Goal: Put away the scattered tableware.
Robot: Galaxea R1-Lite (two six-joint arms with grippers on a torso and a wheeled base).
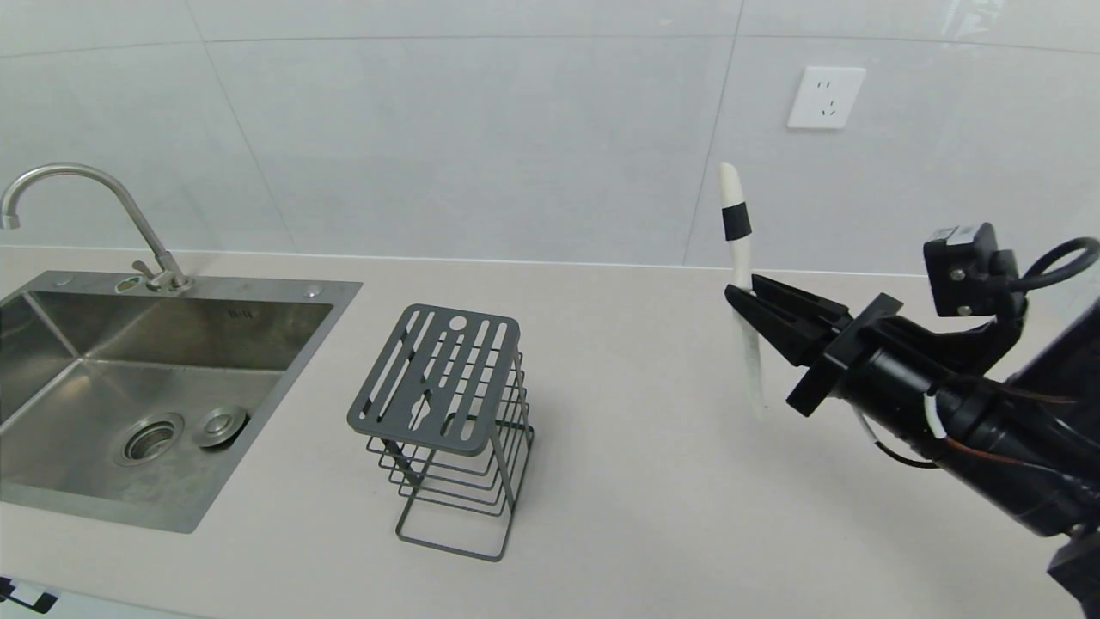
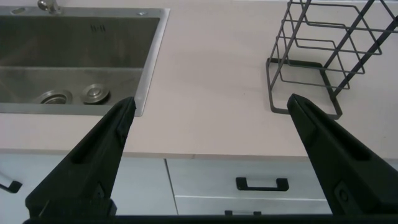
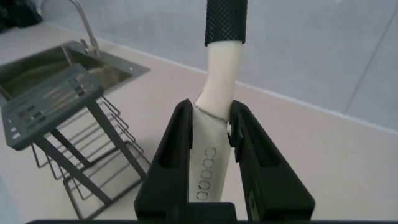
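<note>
Right claw [image 1: 741, 297] clamped on a smooth white utensil [image 1: 735, 215] with a black band, held upright over the matte table [image 1: 644, 481], well apart from the slotted grey wire rack [image 1: 438, 378]. Left claw [image 2: 208, 109] spread wide above the table's front edge, near the steel sink [image 1: 335, 288].

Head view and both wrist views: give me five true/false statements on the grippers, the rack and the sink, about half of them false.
1. The right gripper is shut on the white utensil. True.
2. The utensil already sits in a slot of the grey rack. False: it is held in the air to the right of the rack, apart from it.
3. The left gripper is open, with nothing between its fingers. True.
4. The rack stands inside the sink. False: it stands on the counter, to the right of the sink.
5. The utensil is held lying flat. False: it is roughly upright, with its black-banded end up.
</note>
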